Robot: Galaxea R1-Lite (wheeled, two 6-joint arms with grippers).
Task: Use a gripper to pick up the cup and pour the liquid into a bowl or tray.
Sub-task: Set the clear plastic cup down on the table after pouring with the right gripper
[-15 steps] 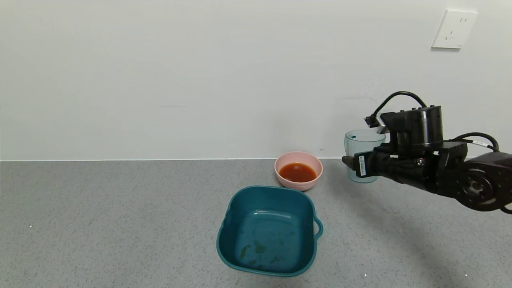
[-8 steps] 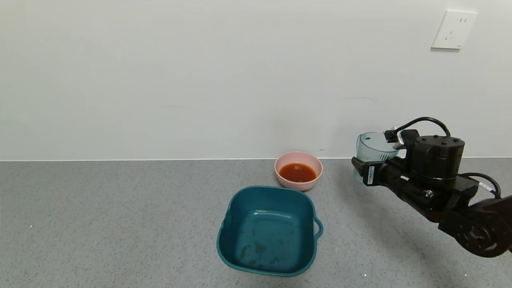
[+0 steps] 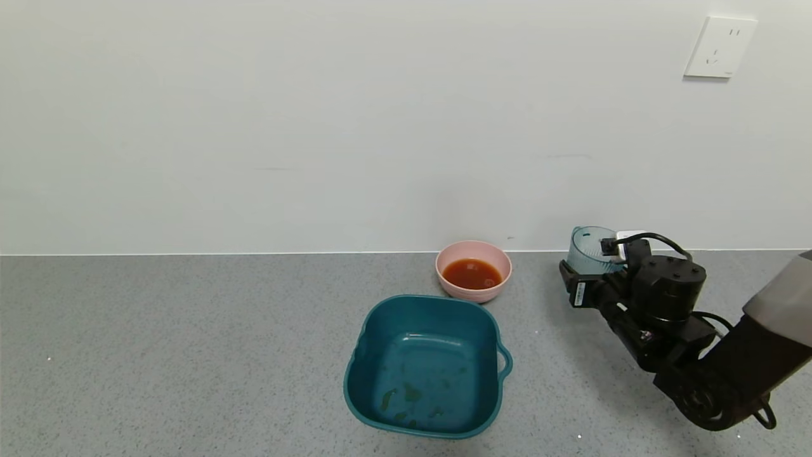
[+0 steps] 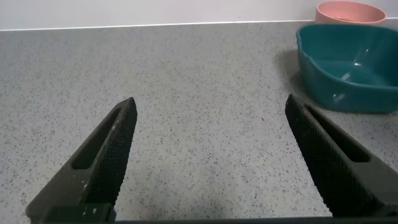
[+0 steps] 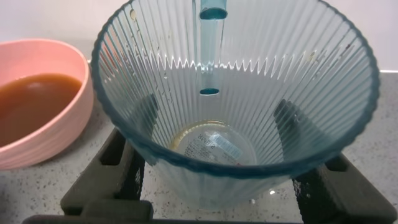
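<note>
While your left tool (image 4: 208, 158) sits spread wide over speckled grey table (image 3: 190, 355), your right tool (image 3: 587, 282) clamps the ribbed, translucent cup (image 3: 591, 249) beside the round pink bowl (image 3: 473, 271).

I see a grey speckled counter (image 3: 190, 355) meeting a white wall at its far edge. Two items rest directly on it: a pink bowl (image 3: 473, 289) holding reddish-brown liquid (image 3: 471, 273), near the wall, and a square teal tray (image 3: 426, 367) with a side handle, just in front of the bowl. I cannot tell whether they touch.
</note>
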